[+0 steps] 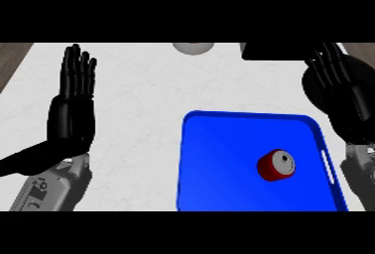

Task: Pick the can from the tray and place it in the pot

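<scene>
A red can (276,165) with a silver lid stands upright on the blue tray (227,163), toward the tray's right half. The dark pot (322,82) sits at the far right of the counter, beyond the tray, largely hidden behind my right hand. My right hand (343,87) is open, fingers straight and pointing away, hovering over the pot and beyond the can. My left hand (73,111) stands open at the left, fingers up, well away from the tray.
A small grey round object (193,47) sits at the counter's far edge, top centre. A dark block (275,50) lies at the far right beside the pot. Bare white counter (139,99) spreads between my left hand and the tray.
</scene>
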You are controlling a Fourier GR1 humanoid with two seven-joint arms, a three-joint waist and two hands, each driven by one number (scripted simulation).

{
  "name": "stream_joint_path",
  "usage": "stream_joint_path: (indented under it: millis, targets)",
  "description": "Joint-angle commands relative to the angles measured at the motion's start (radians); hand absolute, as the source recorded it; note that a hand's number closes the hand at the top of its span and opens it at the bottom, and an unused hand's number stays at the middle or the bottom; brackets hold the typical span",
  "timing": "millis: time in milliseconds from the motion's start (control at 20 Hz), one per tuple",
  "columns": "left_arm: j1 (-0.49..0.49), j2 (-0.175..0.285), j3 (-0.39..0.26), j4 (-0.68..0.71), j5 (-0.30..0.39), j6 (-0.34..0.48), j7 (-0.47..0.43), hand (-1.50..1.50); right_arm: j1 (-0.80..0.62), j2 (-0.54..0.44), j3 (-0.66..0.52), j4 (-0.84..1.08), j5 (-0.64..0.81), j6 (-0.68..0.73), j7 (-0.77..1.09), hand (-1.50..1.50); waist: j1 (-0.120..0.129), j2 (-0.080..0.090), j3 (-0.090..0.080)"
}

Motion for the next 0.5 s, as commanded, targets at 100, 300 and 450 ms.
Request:
stream_joint_path:
  millis: [100, 300, 450]
  targets:
    - [0.115, 0.022, 0.0, 0.024, 0.013, -0.013, 0.05, 0.0, 0.063, -0.076, -0.135, -0.073, -0.074, 0.258, -0.332, 1.5, -0.015, 0.001, 0.014]
    - [0.216, 0.008, -0.023, 0.088, 0.026, -0.02, 0.056, 0.0, 0.083, -0.282, -0.251, -0.01, 0.192, 0.19, -0.392, 1.5, -0.064, 0.018, 0.005]
    - [0.277, 0.034, -0.015, 0.089, 0.058, -0.084, 0.032, 0.0, 0.264, -0.13, -0.339, 0.132, 0.084, 0.255, -0.698, -1.5, -0.016, 0.009, 0.013]
